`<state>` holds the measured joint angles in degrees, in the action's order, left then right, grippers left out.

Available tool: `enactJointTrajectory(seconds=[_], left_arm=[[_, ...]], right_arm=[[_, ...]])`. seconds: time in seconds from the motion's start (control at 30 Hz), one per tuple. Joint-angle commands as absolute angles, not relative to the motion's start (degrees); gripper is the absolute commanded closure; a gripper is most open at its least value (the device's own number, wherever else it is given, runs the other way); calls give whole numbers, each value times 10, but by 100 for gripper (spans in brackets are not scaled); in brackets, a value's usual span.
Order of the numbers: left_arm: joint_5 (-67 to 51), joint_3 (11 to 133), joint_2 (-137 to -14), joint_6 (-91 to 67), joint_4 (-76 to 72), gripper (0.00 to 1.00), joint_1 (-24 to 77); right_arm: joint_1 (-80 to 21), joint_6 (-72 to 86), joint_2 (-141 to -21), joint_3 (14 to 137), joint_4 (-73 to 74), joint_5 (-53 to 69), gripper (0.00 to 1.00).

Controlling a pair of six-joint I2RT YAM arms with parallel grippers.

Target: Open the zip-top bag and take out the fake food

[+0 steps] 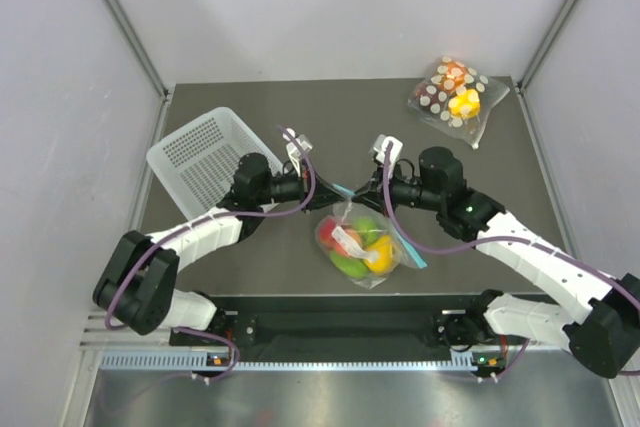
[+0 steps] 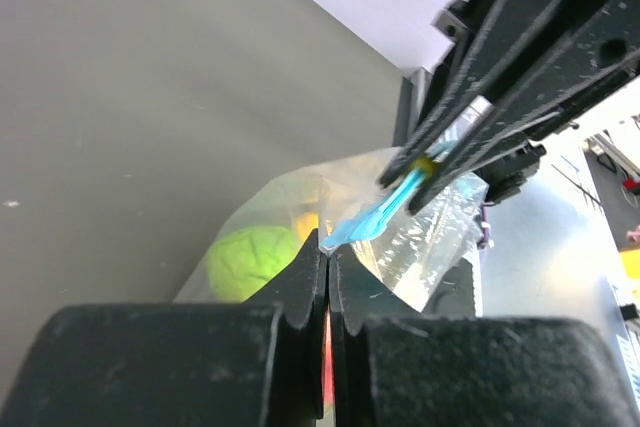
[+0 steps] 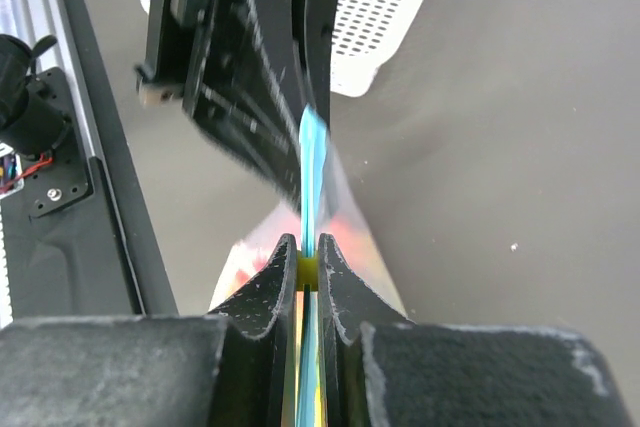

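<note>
The clear zip-top bag (image 1: 362, 247) is held up by its mouth at mid table, with red (image 1: 329, 235), green (image 1: 346, 266) and yellow (image 1: 381, 253) fake fruits inside. Its teal-blue zip strip (image 1: 342, 190) runs between both grippers. My left gripper (image 1: 324, 187) is shut on the strip's end corner (image 2: 345, 230); a green fruit (image 2: 250, 260) shows through the plastic below it. My right gripper (image 1: 364, 188) is shut on the strip (image 3: 311, 157) at a small yellow slider (image 3: 309, 267), and it shows in the left wrist view (image 2: 430, 162). A peach-orange fruit shows in the bag too.
A white perforated basket (image 1: 203, 155) stands at the back left beside my left arm. A polka-dot bag (image 1: 455, 95) with yellow and orange pieces lies at the back right corner. White walls enclose the dark table (image 1: 300, 107).
</note>
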<state>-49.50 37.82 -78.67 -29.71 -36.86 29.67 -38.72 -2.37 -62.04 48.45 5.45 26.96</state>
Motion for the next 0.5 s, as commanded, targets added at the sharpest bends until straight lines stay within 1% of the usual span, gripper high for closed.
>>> enactJointTrajectory(seconds=[0.0, 0.2, 0.47], left_arm=[[-468, 396, -784, -299, -388, 100, 257], [-425, 403, -770, -272, -324, 100, 230], [-377, 414, -765, -265, -288, 100, 197]], right_arm=[[-388, -29, -587, 483, 84, 263, 100], [-388, -24, -569, 479, 95, 243, 100], [-388, -25, -541, 477, 119, 222, 100]])
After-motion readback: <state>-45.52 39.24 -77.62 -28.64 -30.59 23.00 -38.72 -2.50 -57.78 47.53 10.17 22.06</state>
